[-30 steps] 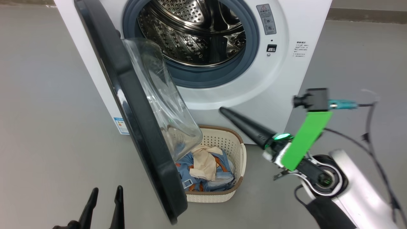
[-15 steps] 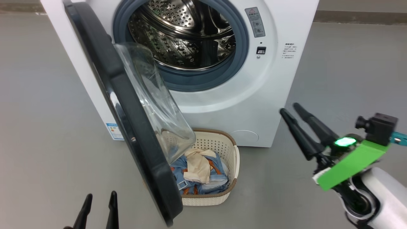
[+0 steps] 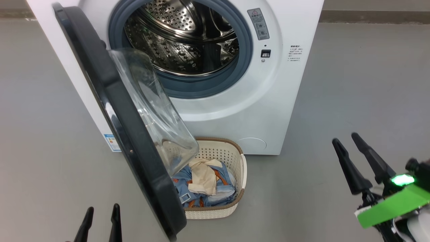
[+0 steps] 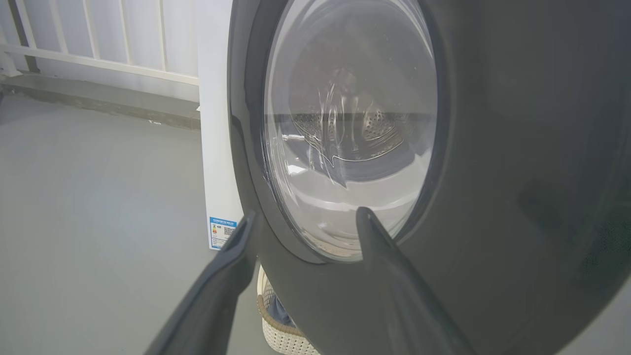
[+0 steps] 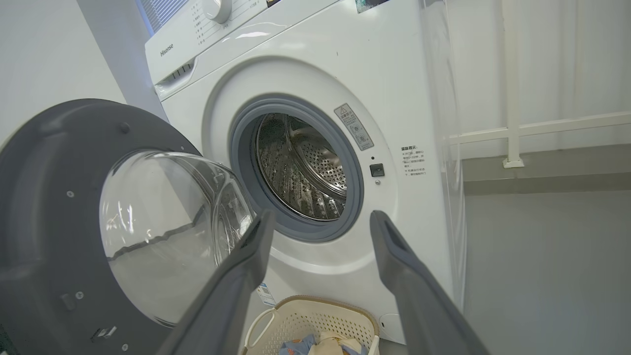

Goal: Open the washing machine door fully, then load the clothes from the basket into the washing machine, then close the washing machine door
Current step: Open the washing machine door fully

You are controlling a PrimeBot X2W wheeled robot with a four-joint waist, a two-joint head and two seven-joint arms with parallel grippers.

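We're looking down at the washing machine (image 3: pixel 278 111), which spans the top of the head view. Its door (image 3: pixel 111 111) stands swung out toward us, running from the upper left down to the bottom centre of the frame. The door's glass window (image 3: pixel 151 111) bulges to the right. Past it we see the steel drum (image 3: pixel 178 37), ringed by the grey seal (image 3: pixel 201 90). A small blue label (image 3: pixel 111 143) shows low on the machine, just left of the door.

At lower centre the basket (image 3: pixel 220 153) sits on the floor (image 3: pixel 352 84), just in front of the machine, with its left end hidden behind the door. The clothes (image 3: pixel 183 185) lie inside it, blue fabric with a cream cloth (image 3: pixel 201 173) on top.

The left claw (image 3: pixel 103 207) is at the bottom left, fingers pointing up, spread apart and holding nothing, on the outer side of the door. In the left wrist view the door's dark outer face and window sit right ahead of its fingers. We cannot tell whether they touch it.

The right claw (image 3: pixel 345 138) is at the lower right, over bare floor and well apart from machine and basket. Its jaws are wide and gripping nothing. In the right wrist view its fingers spread on either side of the drum mouth, with the basket at the bottom centre edge.
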